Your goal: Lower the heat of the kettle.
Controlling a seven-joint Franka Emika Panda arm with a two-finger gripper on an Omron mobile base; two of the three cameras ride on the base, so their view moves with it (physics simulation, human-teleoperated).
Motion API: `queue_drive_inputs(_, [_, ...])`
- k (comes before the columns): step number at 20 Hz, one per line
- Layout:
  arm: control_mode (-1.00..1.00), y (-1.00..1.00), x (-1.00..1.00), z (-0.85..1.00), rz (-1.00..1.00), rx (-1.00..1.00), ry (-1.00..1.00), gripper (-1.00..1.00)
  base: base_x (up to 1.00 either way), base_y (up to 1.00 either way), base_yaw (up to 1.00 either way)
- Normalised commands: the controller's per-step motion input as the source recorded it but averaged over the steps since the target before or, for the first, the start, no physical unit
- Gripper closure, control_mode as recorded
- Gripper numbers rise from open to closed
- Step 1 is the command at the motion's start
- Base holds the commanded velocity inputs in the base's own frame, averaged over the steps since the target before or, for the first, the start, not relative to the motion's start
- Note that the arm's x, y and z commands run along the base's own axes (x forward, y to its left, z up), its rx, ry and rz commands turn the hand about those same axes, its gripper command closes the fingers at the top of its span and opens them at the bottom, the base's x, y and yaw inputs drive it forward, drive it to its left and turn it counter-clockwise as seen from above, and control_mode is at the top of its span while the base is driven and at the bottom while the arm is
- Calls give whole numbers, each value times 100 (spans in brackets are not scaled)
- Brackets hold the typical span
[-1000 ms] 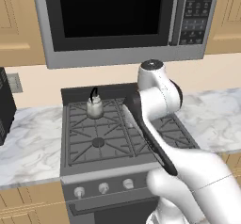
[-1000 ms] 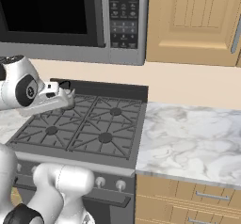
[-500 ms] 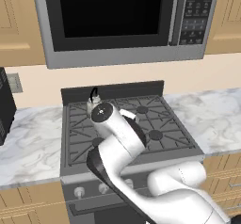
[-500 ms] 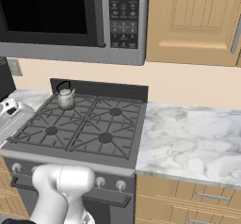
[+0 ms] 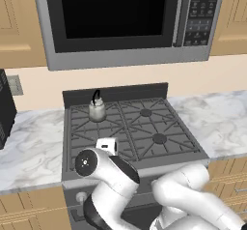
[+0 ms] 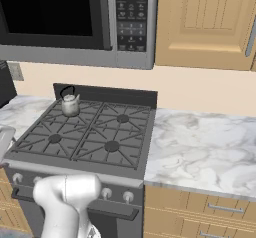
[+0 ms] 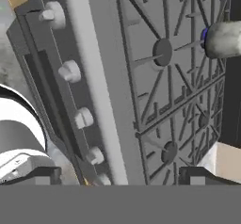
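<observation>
The kettle (image 5: 97, 110), small and silvery with a thin black arched handle, stands on the stove's rear left burner (image 6: 70, 105). In the hand view it sits at the upper right (image 7: 223, 39), with a speck of blue at its base. My gripper (image 7: 122, 176) is open, its two dark fingertips (image 7: 47, 175) far apart with nothing between them. It hangs off the stove's front left, looking across the front panel's row of round knobs (image 7: 69, 70) and the grates (image 7: 162, 52). The nearest knobs (image 7: 95, 156) lie just ahead of the left fingertip.
The arm folds low in front of the stove (image 5: 120, 176), covering most of the front panel. A microwave (image 5: 120, 21) hangs above the cooktop. Marble counters (image 6: 200, 147) flank the stove, and a dark appliance (image 5: 6, 108) stands at the far left.
The arm has swung off the cooktop, down and left, to the stove's front edge. The kettle has stayed on its burner. The base views have not shifted.
</observation>
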Motion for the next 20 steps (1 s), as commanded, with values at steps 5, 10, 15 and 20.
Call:
queue_drive_inputs(5, [-100, 0, -2, -60, 56, -13, 0, -100, 0, 0, 0])
queue_drive_inputs(10, [-100, 1, -4, -71, 50, -18, 0, -100, 0, 0, 0])
queue_drive_inputs(15, [-100, 12, -2, -60, 38, -20, -8, -100, 0, 0, 0])
queue_drive_inputs(20, [-100, 14, -15, -50, 13, -20, -21, -100, 0, 0, 0])
